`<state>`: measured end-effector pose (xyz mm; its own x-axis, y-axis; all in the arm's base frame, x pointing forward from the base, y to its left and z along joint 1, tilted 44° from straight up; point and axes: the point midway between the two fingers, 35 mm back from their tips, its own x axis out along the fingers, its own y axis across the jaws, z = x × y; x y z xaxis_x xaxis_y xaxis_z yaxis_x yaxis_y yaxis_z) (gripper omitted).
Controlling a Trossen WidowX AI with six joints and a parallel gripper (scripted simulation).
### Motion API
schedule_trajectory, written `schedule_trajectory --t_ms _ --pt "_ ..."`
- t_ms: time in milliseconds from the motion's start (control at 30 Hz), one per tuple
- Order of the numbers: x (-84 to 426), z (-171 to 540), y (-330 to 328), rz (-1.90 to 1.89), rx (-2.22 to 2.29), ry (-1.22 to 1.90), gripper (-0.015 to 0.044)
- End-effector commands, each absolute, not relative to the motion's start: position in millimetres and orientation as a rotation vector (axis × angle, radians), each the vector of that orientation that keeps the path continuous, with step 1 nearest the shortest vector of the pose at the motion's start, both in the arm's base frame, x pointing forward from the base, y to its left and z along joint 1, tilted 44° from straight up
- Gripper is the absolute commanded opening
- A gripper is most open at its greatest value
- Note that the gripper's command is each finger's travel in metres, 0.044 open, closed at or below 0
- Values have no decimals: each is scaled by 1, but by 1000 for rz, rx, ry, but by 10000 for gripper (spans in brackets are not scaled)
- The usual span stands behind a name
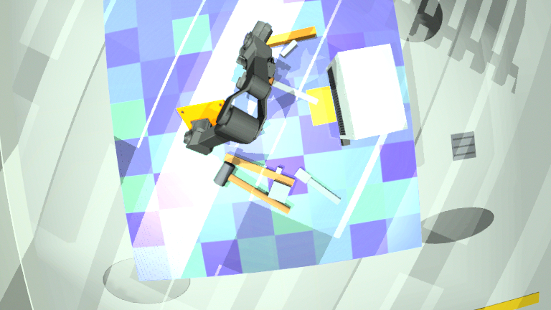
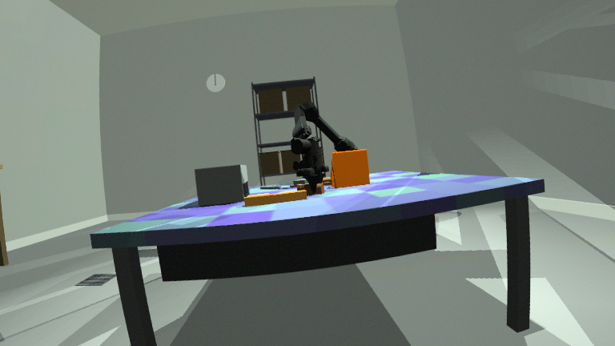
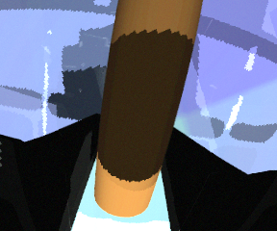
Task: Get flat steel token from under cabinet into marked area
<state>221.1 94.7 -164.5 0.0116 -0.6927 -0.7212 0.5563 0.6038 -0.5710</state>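
My gripper [image 2: 313, 189] [image 3: 133, 127] is shut on the round orange-brown handle [image 3: 145, 96] of a tool, low at the table; the arm mostly hides the fingers in the top view. From the handle a thin pale shaft [image 1: 293, 90] points toward the white cabinet [image 1: 371, 91] [image 2: 219, 186]. Its far end is over the yellow marked area [image 1: 323, 115], short of the cabinet's dark vent slots [image 1: 336, 103]. I cannot tell whether the shaft touches the table. The steel token is not visible in any view.
An orange bar [image 1: 298, 35] and a small white block [image 1: 288, 48] lie behind the tool. A mallet [image 1: 224, 174], a wooden bar [image 1: 247, 164] by a pale plate [image 1: 279, 191], and a pale tool [image 1: 325, 189] lie on the other side. An orange box [image 2: 350, 168] stands near the arm's base.
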Motion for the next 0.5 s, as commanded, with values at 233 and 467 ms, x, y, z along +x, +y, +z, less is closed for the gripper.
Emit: schedule_trajectory --t_ms 233,467 --pt "221 -168 103 -956 -149 1227 0" --pt "221 -168 103 -923 -192 1254 0"
